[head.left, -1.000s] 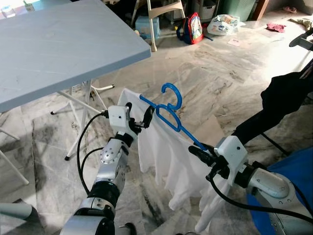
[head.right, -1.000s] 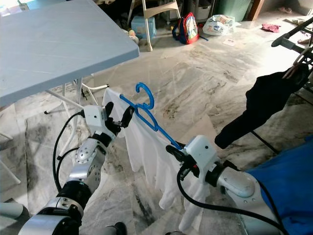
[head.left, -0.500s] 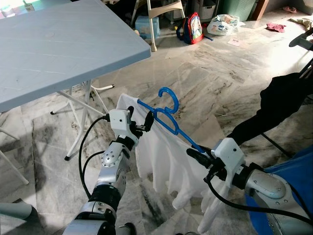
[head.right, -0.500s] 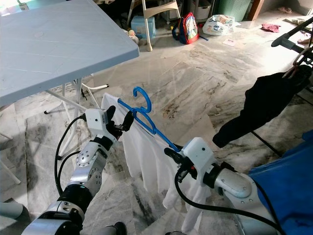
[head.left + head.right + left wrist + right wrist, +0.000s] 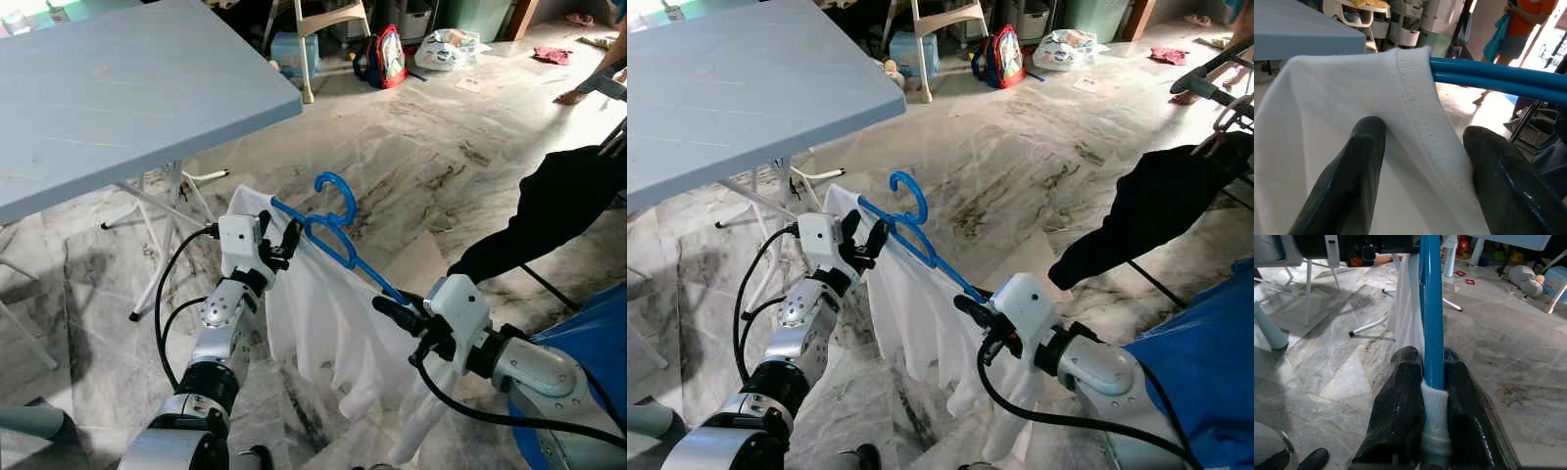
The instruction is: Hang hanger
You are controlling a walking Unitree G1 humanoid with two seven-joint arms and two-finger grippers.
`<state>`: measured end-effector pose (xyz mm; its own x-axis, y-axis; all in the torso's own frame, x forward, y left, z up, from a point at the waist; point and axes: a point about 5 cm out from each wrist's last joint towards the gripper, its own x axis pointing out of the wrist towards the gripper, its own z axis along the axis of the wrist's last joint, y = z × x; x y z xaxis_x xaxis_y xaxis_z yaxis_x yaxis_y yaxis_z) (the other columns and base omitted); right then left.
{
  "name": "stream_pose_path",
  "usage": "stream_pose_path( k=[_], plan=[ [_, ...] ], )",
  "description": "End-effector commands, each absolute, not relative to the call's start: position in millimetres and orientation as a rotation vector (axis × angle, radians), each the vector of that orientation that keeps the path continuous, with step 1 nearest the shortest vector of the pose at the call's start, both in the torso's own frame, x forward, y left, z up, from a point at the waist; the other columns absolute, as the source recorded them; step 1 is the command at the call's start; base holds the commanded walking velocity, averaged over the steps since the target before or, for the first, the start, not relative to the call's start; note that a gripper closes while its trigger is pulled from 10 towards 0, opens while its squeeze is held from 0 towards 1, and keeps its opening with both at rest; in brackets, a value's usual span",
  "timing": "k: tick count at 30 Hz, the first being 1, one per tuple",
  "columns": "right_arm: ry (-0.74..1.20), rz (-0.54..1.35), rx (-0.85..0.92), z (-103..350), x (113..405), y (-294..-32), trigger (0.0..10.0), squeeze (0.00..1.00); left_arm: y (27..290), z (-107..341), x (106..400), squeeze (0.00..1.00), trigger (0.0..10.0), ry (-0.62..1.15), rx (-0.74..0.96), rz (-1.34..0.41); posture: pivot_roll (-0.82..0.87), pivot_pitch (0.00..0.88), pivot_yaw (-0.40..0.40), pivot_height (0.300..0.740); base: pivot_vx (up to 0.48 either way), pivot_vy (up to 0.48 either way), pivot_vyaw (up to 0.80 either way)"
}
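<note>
A blue plastic hanger (image 5: 335,238) carries a white shirt (image 5: 315,323) and is held up between my two arms, hook upward. My right gripper (image 5: 394,311) is shut on the hanger's lower end, with a fold of shirt pinched against the blue bar (image 5: 1431,308). At the hanger's other shoulder, my left gripper (image 5: 277,240) stands open. Its two black fingers (image 5: 1354,176) are spread against the shirt's ribbed hem (image 5: 1420,98), just below the blue bars (image 5: 1498,78). The shirt hangs down between my arms above the marble floor.
A light blue folding table (image 5: 118,98) stands at the left on white legs. A black garment (image 5: 563,196) hangs on a dark rack (image 5: 1215,73) at the right, with blue fabric (image 5: 588,338) below it. A backpack (image 5: 389,54), a chair and bags lie far back. A person (image 5: 1520,24) stands beyond.
The hanger with the shirt and both grippers have barely moved. A person's foot has come into view at the top right.
</note>
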<state>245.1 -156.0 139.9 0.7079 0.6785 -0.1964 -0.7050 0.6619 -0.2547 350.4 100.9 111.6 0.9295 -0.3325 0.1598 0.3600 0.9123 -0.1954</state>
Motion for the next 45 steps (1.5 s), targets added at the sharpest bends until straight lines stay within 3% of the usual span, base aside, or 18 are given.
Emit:
stream_pose_path(
  k=[1,26,36,37,38,45],
  plan=[
    [0.026,0.779,-0.336,151,246,-154,10.0,0.00,101,113,352,0.00,0.0,-0.126,-0.205,-0.370,-0.11,0.174,0.015,0.740,0.000,0.000,0.00],
    [-0.022,0.624,-0.403,155,262,-163,10.0,0.00,103,117,356,0.00,0.0,-0.123,-0.187,-0.403,-0.12,0.177,0.023,0.740,0.000,0.000,0.00],
    [-0.011,0.669,-0.396,152,257,-159,10.0,0.00,105,117,357,0.00,0.2,-0.117,-0.171,-0.391,-0.11,0.176,0.020,0.740,0.000,0.000,0.00],
    [-0.011,0.671,-0.394,152,257,-159,10.0,0.00,103,119,358,0.00,4.9,-0.118,-0.183,-0.392,-0.11,0.175,0.020,0.740,0.000,0.000,0.00],
    [-0.010,0.680,-0.391,151,257,-158,10.0,0.00,98,122,359,1.00,10.0,-0.127,-0.223,-0.414,-0.11,0.174,0.020,0.740,0.000,0.000,0.00],
    [-0.006,0.694,-0.393,149,257,-154,10.0,0.00,82,129,355,1.00,10.0,-0.165,-0.279,-0.484,-0.11,0.169,0.023,0.740,0.000,0.000,0.00]
  ],
)
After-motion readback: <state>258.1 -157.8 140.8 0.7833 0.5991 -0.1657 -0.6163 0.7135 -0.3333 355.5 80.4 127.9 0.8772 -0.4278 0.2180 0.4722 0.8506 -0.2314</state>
